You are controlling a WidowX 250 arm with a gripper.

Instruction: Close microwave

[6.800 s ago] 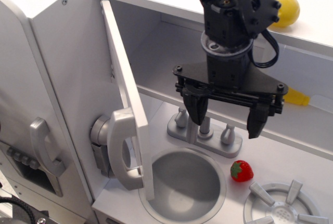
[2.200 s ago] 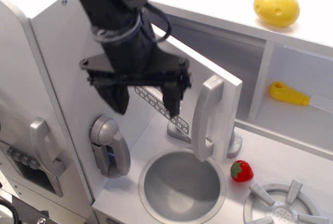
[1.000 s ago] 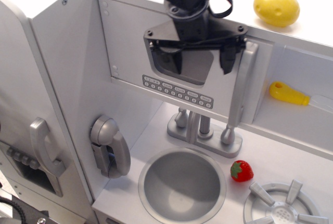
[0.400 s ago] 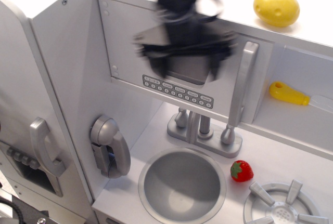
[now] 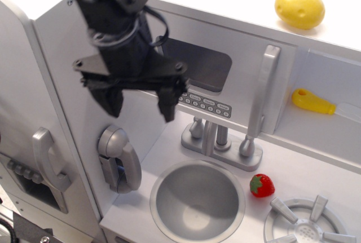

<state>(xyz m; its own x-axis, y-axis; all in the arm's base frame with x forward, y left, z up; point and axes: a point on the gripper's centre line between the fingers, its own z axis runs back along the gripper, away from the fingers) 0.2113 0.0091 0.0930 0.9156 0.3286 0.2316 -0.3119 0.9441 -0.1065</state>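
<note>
The microwave (image 5: 237,88) is the white-grey box compartment at the top of the toy kitchen. Its door lies flat against the front, shut, with a dark window (image 5: 200,68), a row of small grey buttons (image 5: 208,103) and a long vertical silver handle (image 5: 260,99). My black gripper (image 5: 139,101) hangs in front of the door's left part, to the left of the window. Its two fingers (image 5: 167,103) are spread apart and hold nothing. It covers the door's left edge.
A silver toy phone handset (image 5: 119,158) hangs on the left wall. Below are a round sink (image 5: 197,200), a faucet (image 5: 217,141), a strawberry (image 5: 262,185) and a burner (image 5: 307,226). A yellow potato (image 5: 299,8) lies on top, a yellow knife (image 5: 316,103) on the shelf.
The microwave door has swung from wide open to shut. My gripper, which was over the door's window, has since moved left, away from the handle, still open.
</note>
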